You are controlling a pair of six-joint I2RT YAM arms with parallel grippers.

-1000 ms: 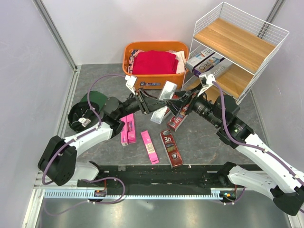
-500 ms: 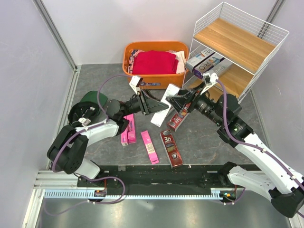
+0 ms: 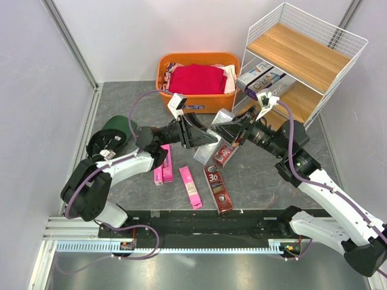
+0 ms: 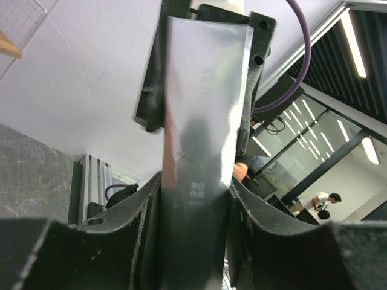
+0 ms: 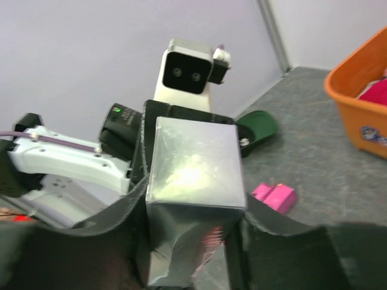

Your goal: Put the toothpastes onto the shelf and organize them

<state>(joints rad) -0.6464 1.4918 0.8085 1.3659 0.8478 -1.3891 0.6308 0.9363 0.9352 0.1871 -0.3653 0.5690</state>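
**Step in hand: arm-to-arm transfer.** One silver-grey cardboard toothpaste box [image 3: 206, 152] hangs in the air between the two arms, above the grey stone-pattern table [image 3: 266, 181] and in front of the orange plastic basket [image 3: 181, 103].

- The left gripper [image 4: 193, 202] is clamped on the box. In the left wrist view both fingers press against its long sides.
- The right gripper [image 5: 190, 208] grips the opposite end. In the right wrist view a finger lies against each side face.

**Destination.** The tall white wire-frame shelf with light-brown wooden boards [image 3: 357, 41] stands at the far right, near the right arm. Two toothpaste boxes [image 3: 264, 80] lie on its middle board. Pink boxes [image 3: 162, 164] and a dark red "3D" box [image 3: 218, 190] lie on the table, so the task appears to be at an early stage.

**Next move (judgement).**
1. The left gripper has to release and draw clear first. If the right arm moves while both are gripping, the carton is likely to twist or crush.
2. The right arm then carries the box to a board and lays it parallel to the two boxes there.
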